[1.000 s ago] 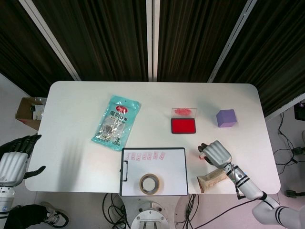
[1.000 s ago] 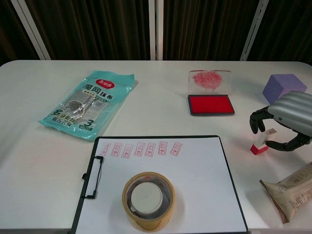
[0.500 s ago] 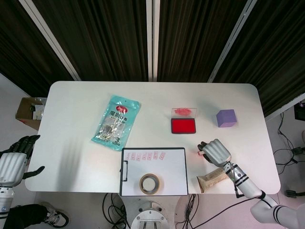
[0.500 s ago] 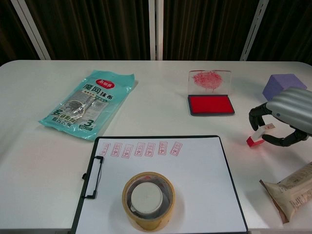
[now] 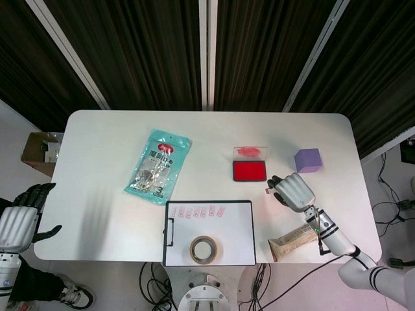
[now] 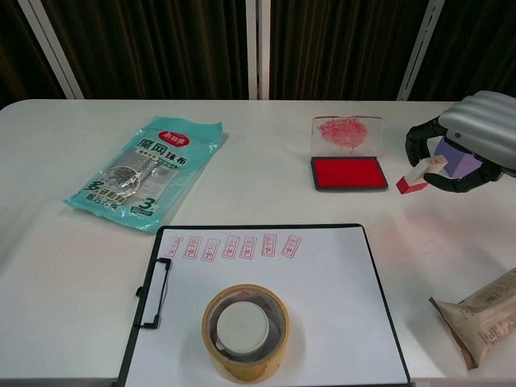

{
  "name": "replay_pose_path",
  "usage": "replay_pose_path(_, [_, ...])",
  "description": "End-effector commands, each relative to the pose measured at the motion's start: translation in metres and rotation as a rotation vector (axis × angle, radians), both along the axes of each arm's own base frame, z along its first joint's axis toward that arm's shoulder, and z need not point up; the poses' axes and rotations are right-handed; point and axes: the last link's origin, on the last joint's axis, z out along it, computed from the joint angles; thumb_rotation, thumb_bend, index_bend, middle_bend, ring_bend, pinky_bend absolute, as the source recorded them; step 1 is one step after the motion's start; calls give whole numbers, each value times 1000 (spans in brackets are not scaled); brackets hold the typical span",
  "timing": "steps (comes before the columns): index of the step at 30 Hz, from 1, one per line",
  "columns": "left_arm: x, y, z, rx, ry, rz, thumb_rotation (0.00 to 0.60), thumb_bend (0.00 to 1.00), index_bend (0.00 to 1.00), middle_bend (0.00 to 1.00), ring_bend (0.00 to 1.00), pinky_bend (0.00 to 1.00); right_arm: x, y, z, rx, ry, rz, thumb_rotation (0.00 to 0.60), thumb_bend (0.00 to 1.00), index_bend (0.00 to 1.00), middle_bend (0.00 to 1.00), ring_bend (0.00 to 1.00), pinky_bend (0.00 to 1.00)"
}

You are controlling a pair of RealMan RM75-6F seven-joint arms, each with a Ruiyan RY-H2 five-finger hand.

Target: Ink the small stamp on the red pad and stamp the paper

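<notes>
White table (image 5: 97, 214): tape roll (image 6: 244, 330) sits on paper (image 6: 322, 306), below stamped marks (image 6: 234, 246).

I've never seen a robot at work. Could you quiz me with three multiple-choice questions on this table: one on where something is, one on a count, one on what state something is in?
1. Where is the roll of tape?
A. On the green packet
B. On the paper on the clipboard
C. Beside the purple block

2. How many red stamp marks are on the paper?
A. Two
B. Seven
C. Twelve

3. What is the right robot hand doing?
A. Holding the small stamp
B. Lying flat and empty on the table
C. Gripping the snack wrapper

Answers:
1 B, the chest view shows the roll standing on the white sheet near its front edge.
2 B, one row of seven marks runs along the sheet's top.
3 A, the red-tipped stamp sits between its fingers, just right of the red pad.
</notes>
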Motion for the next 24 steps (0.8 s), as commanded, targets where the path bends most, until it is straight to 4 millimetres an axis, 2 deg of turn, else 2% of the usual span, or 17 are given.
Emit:
replay_pose_path(1, [0,0,0,0,-2,1,600,0,121,144,121,244,18,-25,-4,16,-19,-21,600,477,878,773,918,1000])
replay_pose_path(3, [-1,0,-1,-2,-2,5,600,0,121,144,120,244,28,-39,-10,43,-50,-65,600,478,899,791,924,1000])
replay_pose_path(6, [-2,0,0,-2,-2,9,600,0,121,144,121,244,42,-59,-18,29,-4,-87,600,479,909,797,926,1000])
replay_pose_path(9, [-4,0,1,1,-1,14,600,0,121,144,120,244,54,-72,-26,12,26,-113,600,485,910,796,927,1000])
replay_pose_path(15, [-8,1,3,2,-8,23,600,0,121,144,120,244,66,-84,-42,34,47,-189,600,486,912,798,927,1000])
replay_pose_path(24, [-11,3,4,4,-8,27,600,0,121,144,120,244,68,-90,-57,83,96,-257,600,482,916,800,927,1000])
